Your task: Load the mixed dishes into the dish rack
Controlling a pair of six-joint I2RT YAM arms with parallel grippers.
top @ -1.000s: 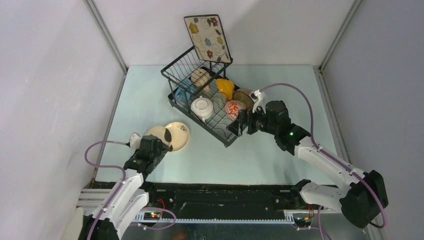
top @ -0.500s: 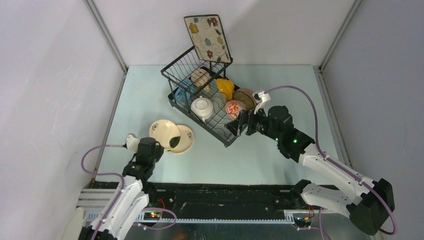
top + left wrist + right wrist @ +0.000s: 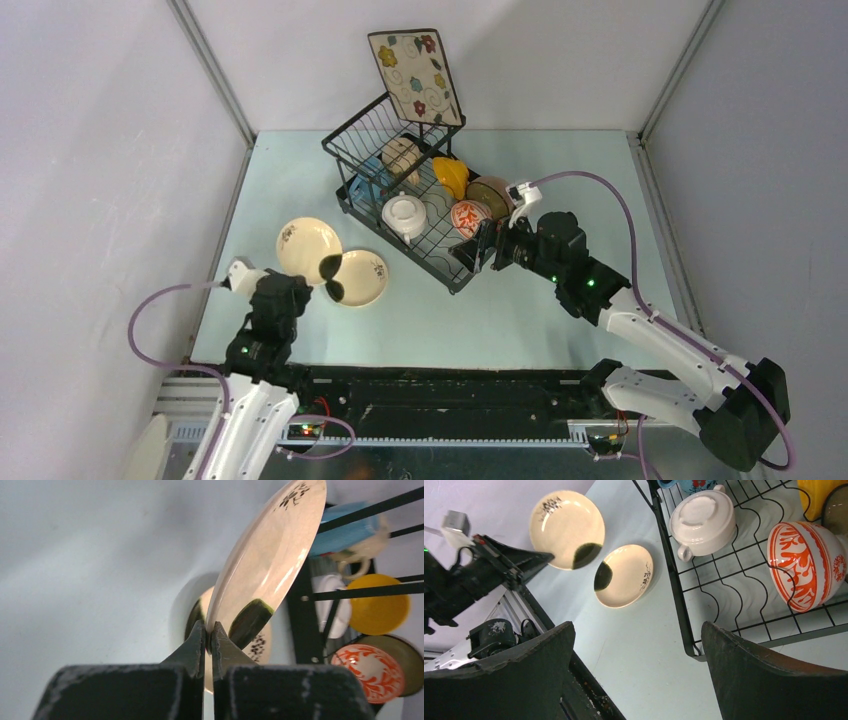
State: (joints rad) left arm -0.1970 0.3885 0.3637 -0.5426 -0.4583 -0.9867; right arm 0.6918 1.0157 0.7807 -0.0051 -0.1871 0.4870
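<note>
top external view: over the last second my left gripper (image 3: 210, 630), clamped on the rim of the cream round plate (image 3: 305, 245), has lifted it clear of the second plate (image 3: 367, 278) on the table (image 3: 420, 320), left of the dish rack (image 3: 358, 135). my right gripper (image 3: 636, 630) gapes empty.

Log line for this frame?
left tool: shut on plate, off table | right tool: open, near rack | second plate: on table

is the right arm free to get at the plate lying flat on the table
Probably yes. The right gripper is open and empty by the dish rack, with bare table between it and the flat plate. The left gripper holds the other plate close by, which may crowd it.
</note>
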